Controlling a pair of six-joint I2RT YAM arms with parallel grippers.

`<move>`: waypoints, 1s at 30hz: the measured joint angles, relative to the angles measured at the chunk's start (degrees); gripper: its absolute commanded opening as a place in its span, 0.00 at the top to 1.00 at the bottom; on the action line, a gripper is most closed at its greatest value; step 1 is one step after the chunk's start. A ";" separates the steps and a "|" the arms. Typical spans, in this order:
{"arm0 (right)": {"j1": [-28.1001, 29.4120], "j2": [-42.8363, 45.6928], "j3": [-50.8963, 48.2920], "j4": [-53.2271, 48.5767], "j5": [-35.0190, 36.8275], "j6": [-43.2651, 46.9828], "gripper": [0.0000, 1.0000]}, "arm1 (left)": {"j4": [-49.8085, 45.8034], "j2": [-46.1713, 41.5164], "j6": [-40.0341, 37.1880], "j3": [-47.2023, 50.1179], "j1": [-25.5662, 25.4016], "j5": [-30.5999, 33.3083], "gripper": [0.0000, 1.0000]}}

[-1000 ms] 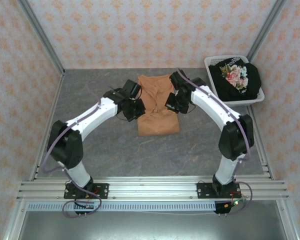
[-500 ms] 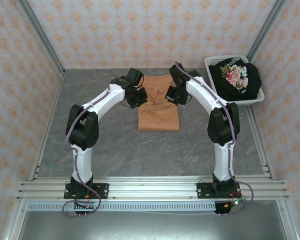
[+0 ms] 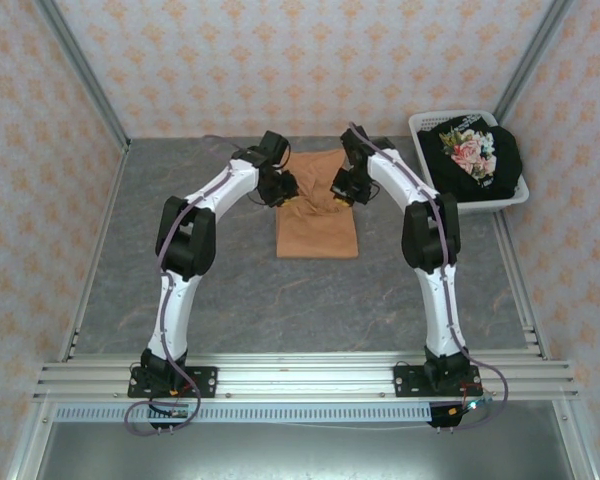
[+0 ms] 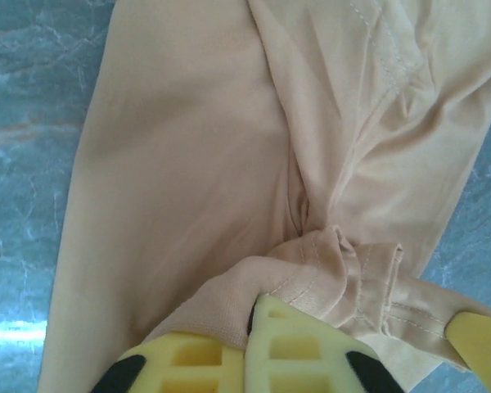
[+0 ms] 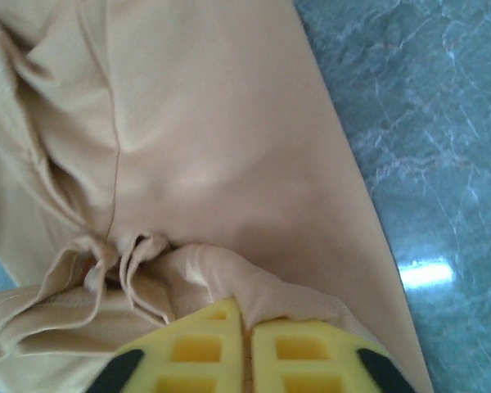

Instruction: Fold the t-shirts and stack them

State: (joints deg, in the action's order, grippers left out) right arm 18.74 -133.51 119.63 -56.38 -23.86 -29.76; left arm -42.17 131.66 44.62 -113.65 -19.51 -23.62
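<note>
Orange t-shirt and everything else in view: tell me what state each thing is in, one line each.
orange t-shirt: lying on the table, middle bunched and pinched.
black floral t-shirt: heaped unfolded in the white laundry basket.
white laundry basket: upright, holding that tee.
left tool: opening on a fold of the orange t-shirt.
right tool: closed on another fold of it.

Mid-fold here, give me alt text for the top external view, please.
The left gripper and right gripper are down on the middle of an orange t-shirt on the grey table, cloth bunched between them. A black flowered t-shirt sits in a white basket at far right.
</note>
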 measured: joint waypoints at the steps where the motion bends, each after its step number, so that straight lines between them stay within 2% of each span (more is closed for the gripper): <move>1: -0.57 -1.05 0.72 0.50 -0.68 -0.09 0.64 | 0.04 0.74 -0.04 -0.44 0.31 0.00 0.48; 5: -2.56 -3.30 3.28 1.92 -2.14 0.87 0.46 | 0.37 1.92 -0.79 -1.46 1.22 0.11 0.43; 8: -3.43 -3.13 5.07 2.32 -2.08 1.84 0.44 | 2.01 0.09 -0.81 0.17 1.40 1.51 0.43; 12: -3.52 -0.11 2.54 4.22 -1.66 2.49 0.44 | 5.05 -9.46 0.17 10.99 1.40 4.26 0.43; 17: -3.34 12.94 -15.96 9.53 -1.16 1.99 0.43 | 8.83 -24.98 3.45 26.62 1.38 4.96 0.47; 20: -3.06 22.12 -29.42 13.55 -1.14 0.87 0.39 | 10.78 -29.66 6.64 34.18 0.42 3.56 0.47; 25: -2.40 32.54 -46.97 19.52 -3.85 -2.80 0.38 | 14.32 -30.23 14.23 46.49 -4.76 0.20 0.46; 30: -1.88 33.53 -56.19 24.46 -7.56 -6.29 0.39 | 16.57 -28.41 20.26 50.42 -7.61 -1.55 0.46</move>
State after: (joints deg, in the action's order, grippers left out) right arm 16.86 -99.98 63.44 -31.92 -31.42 -36.05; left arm -25.61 103.24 64.88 -63.22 -27.11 -25.17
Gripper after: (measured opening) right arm 0.615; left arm 0.541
